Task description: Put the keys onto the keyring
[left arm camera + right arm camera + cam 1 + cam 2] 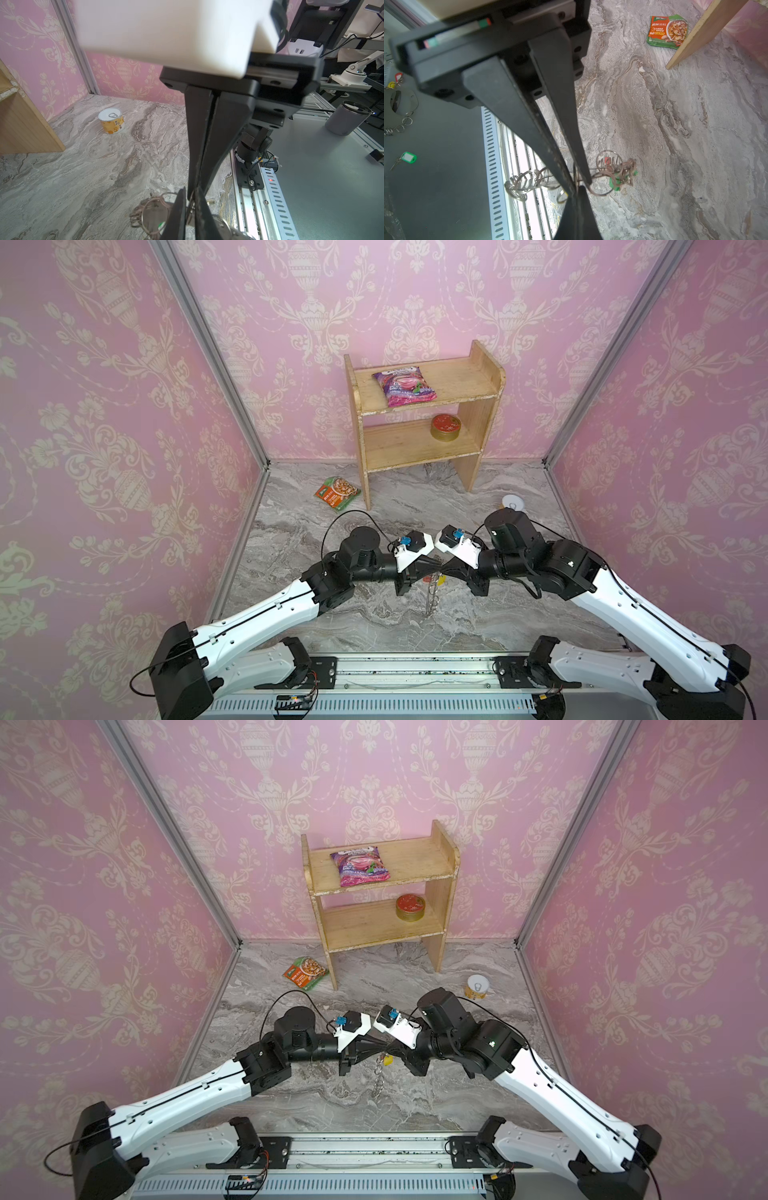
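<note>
The keyring (432, 597) hangs edge-on over the middle of the marble table, with silver wire loops (525, 182) along its rim. Both grippers meet at its top. My left gripper (434, 567) is closing on one thin wire loop, seen in the left wrist view between its fingertips (180, 209). My right gripper (581, 182) is shut on the keyring from the opposite side. Keys hang from the loops: a yellow tag (443, 580), a red tag (607, 161) and a green tag (614, 182). The key blades are too small to make out.
A wooden shelf (486, 377) stands at the back with a pink snack bag (404, 386) and a gold tin (445, 428). A soup packet (336, 493) lies near its left leg. A small can (513, 502) sits behind the right arm. Spare tagged keys (409, 157) lie off the table.
</note>
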